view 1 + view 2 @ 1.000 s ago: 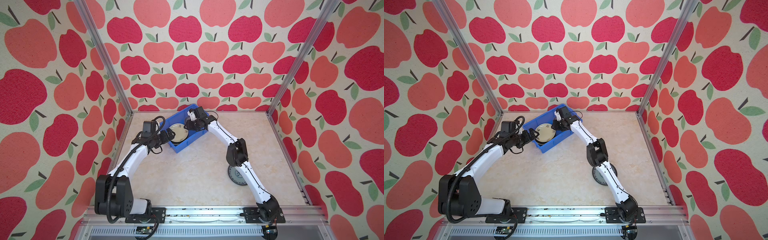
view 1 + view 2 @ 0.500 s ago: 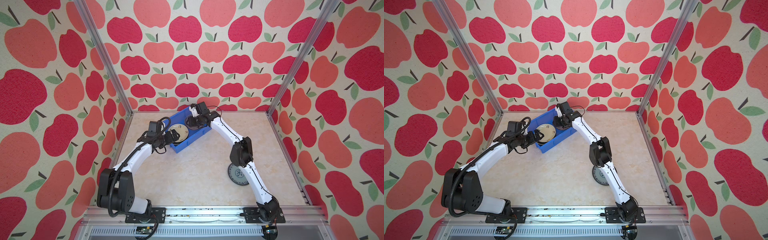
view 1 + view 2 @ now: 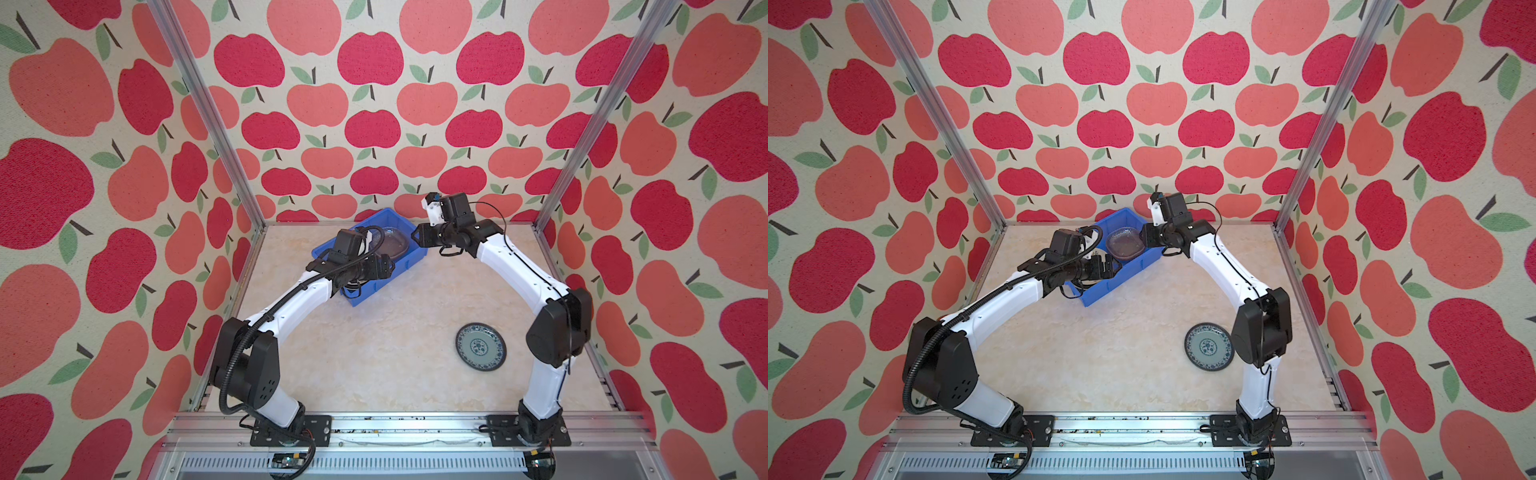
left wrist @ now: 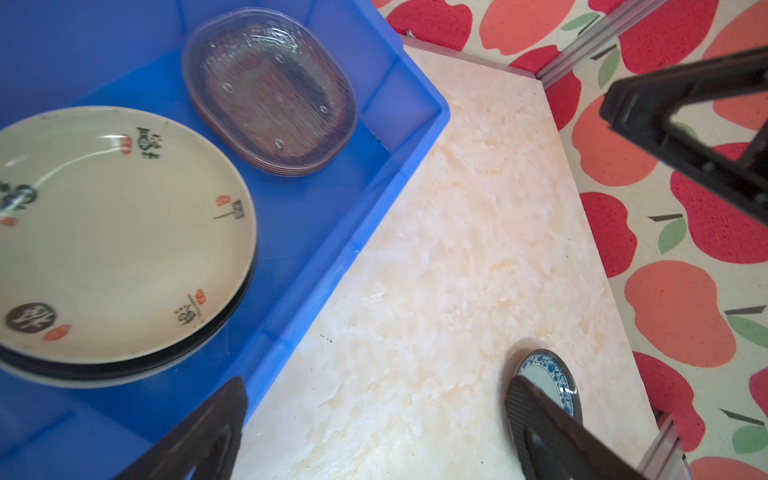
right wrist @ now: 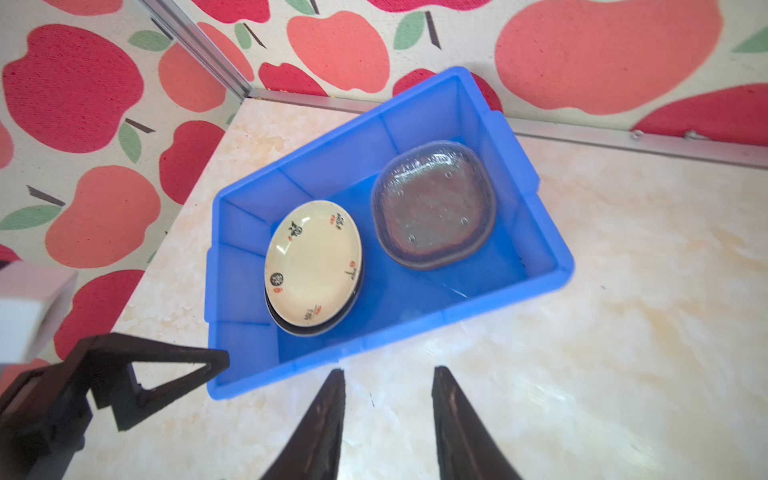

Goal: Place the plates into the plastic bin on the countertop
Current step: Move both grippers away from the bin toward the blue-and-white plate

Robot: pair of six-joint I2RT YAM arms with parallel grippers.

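The blue plastic bin point(image 3: 417, 254) point(image 3: 1100, 296) point(image 5: 386, 338) point(image 4: 332, 266) stands at the back of the countertop point(image 3: 374, 357). Inside it a cream plate point(image 5: 313, 266) point(image 4: 116, 232) lies on black plates point(image 5: 291, 329), beside a stack of clear glass plates point(image 5: 432, 203) point(image 4: 270, 91) point(image 3: 1124, 243). A blue-white patterned plate point(image 3: 481, 346) point(image 3: 1208, 346) point(image 4: 548, 372) lies alone on the countertop at the right. My left gripper point(image 3: 384, 266) point(image 4: 376, 380) hovers over the bin's near side, open and empty. My right gripper point(image 3: 417, 237) point(image 5: 390, 370) hangs just outside the bin's right rim, open with nothing between its fingers.
Apple-patterned walls and aluminium framing point(image 3: 552, 208) close in the countertop on three sides. The bin sits close to the back wall. The right arm's elbow point(image 3: 559, 328) rises just right of the patterned plate.
My right gripper has drawn back rightward out of the bin and its jaws have widened. My left gripper has moved rightward from beside the bin to over its near side.
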